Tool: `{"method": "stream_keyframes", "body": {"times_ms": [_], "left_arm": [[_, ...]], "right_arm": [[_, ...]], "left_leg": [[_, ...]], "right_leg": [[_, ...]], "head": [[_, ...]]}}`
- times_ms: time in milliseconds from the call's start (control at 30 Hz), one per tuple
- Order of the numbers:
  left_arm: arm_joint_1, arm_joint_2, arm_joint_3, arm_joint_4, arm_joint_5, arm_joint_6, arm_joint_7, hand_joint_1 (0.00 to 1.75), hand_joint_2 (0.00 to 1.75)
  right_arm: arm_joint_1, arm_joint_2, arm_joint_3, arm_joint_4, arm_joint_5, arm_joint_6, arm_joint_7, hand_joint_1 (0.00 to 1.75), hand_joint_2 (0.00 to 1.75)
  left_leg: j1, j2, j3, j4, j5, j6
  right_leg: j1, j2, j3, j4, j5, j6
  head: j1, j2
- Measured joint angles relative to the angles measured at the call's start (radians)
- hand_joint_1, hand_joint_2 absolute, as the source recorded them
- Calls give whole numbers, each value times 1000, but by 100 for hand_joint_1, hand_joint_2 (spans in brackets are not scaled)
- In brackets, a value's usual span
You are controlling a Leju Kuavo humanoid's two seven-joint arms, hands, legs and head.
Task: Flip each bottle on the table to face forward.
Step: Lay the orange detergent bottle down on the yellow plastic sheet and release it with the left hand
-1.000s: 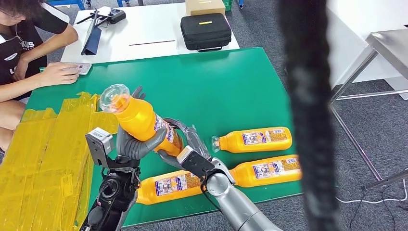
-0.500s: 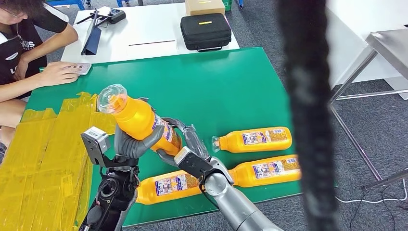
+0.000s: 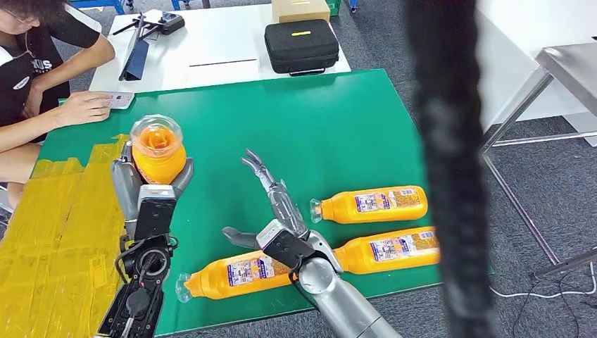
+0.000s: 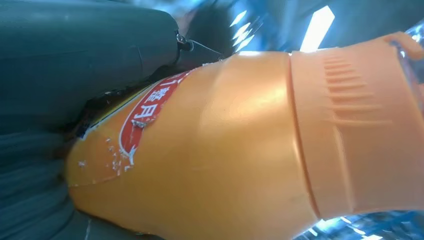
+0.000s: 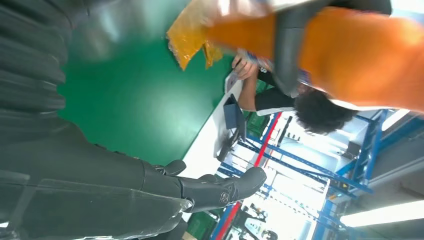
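Gripping an orange juice bottle (image 3: 158,156) upright above the green table (image 3: 338,134), the left hand (image 3: 151,193) wraps its rigid, likely slick plastic body; mid-body hold suits. The right hand (image 3: 271,204) is spread, empty.

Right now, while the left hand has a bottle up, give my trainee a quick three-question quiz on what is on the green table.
1. True or false: the right hand grips a bottle.
2. How many orange bottles lie flat on the green table?
3. Multiple choice: the left hand holds the raised bottle with its cap end pointing A) up toward the head camera, B) down at the table, C) toward the black case.

Key
1. False: its fingers are spread, with nothing in them.
2. Three: the near-left bottle, the near-right bottle and the far-right bottle.
3. A.
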Motion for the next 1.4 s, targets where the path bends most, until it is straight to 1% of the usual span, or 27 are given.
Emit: {"method": "stream_keyframes", "body": {"times_ms": [67,133,200,233,267,300,333,367,400,433,467,533,600,733,833,867,967,1000,1133,1233,1300,1333,1400], "left_arm": [[-6,-21,100,9,-245,5,10,175,175],[-11,-41,207,4,-513,7,69,175,175],[-14,-43,288,-8,-756,8,194,175,175],[-15,-27,304,-11,-826,8,289,175,175],[-20,1,300,-6,-867,8,412,175,175],[-29,35,277,9,-875,8,551,175,175],[-45,81,234,37,-872,8,704,175,175],[-66,124,178,77,-868,8,838,175,175],[-87,161,120,121,-866,8,932,175,175],[-106,193,66,166,-865,8,986,175,175],[-121,214,23,209,-865,4,1005,175,175],[-149,237,-31,291,-865,-14,1004,175,175],[-170,242,-55,366,-864,-40,1009,175,175],[-217,243,-66,520,-863,-97,1002,175,175],[-236,242,-66,601,-863,-114,996,175,175],[-240,242,-66,619,-863,-118,993,138,175],[-247,237,-63,659,-863,-142,980,7,175],[-247,235,-61,670,-863,-149,978,0,175],[-247,220,-39,699,-860,-155,968,0,175],[-246,204,1,703,-843,-144,922,0,175],[-244,192,32,701,-812,-135,876,0,175],[-242,185,49,698,-783,-132,841,0,175],[-235,168,87,685,-697,-135,740,0,175]], "right_arm": [[12,-4,3,-34,5,-4,12,0,175],[27,-10,6,-67,11,-11,19,0,175],[40,-18,9,-101,20,-23,25,0,175],[45,-23,11,-117,24,-29,29,0,175],[50,-28,14,-134,27,-36,34,0,175],[54,-34,18,-150,29,-42,38,0,175],[60,-41,21,-167,31,-48,42,0,175],[65,-48,24,-183,33,-54,45,0,175],[69,-54,27,-196,34,-59,47,0,175],[71,-60,29,-208,34,-62,49,0,175],[73,-65,32,-217,35,-65,51,0,175],[76,-73,36,-231,37,-69,54,0,175],[80,-78,37,-239,41,-72,57,0,175],[88,-88,42,-253,54,-73,70,0,175],[90,-92,47,-260,60,-69,77,0,175],[90,-93,48,-261,61,-67,81,0,175],[89,-94,48,-263,71,-54,94,0,175],[89,-94,49,-263,75,-48,98,0,175],[88,-94,52,-263,119,-24,129,0,175],[87,-96,56,-263,188,-5,169,0,175],[84,-99,61,-263,239,7,197,0,175],[83,-102,64,-263,269,14,213,0,175],[78,-109,71,-263,332,33,245,0,175]], "left_leg": [[0,0,0,0,0,0],[0,1,0,0,0,0],[0,1,0,0,0,0],[0,1,0,0,0,0],[0,1,0,0,0,0],[0,1,0,0,0,0],[1,1,0,0,0,-1],[1,1,0,0,1,-1],[1,-1,0,0,1,-2],[2,-2,0,0,2,-2],[2,-3,0,0,2,-2],[2,-2,0,0,3,-2],[2,0,0,0,2,-2],[1,1,-1,0,2,-2],[1,0,-1,0,2,-2],[1,0,-1,0,2,-2],[1,0,-1,0,2,-2],[1,0,-1,0,2,-2],[1,0,-1,0,2,-2],[1,0,-1,0,2,-2],[1,0,-1,0,2,-2],[1,0,-1,0,2,-2],[1,0,-1,0,2,-2]], "right_leg": [[0,0,0,0,0,0],[0,1,0,0,0,0],[0,1,0,0,0,0],[0,1,-1,0,0,0],[0,1,-1,0,0,0],[0,1,-2,0,0,0],[0,1,-2,0,0,0],[0,0,-2,0,0,-1],[1,-1,-2,0,0,-1],[1,-2,-1,0,0,-1],[2,-2,-1,0,0,-1],[2,-2,0,0,0,-1],[2,-1,-1,0,1,-2],[2,-1,-1,0,2,-2],[2,-1,-1,0,2,-3],[2,-1,-1,0,2,-3],[2,-1,-1,0,2,-3],[2,-1,-1,0,2,-3],[2,-1,-1,0,2,-3],[2,-1,-1,0,2,-3],[2,-1,-1,0,2,-3],[2,-1,-1,0,2,-3],[2,-1,-1,0,2,-3]], "head": [[0,0],[0,0],[0,0],[0,0],[0,0],[0,0],[0,0],[0,0],[0,0],[0,0],[0,0],[0,0],[0,0],[0,0],[0,0],[0,0],[0,0],[0,0],[0,0],[0,0],[0,0],[0,0],[0,0]]}}
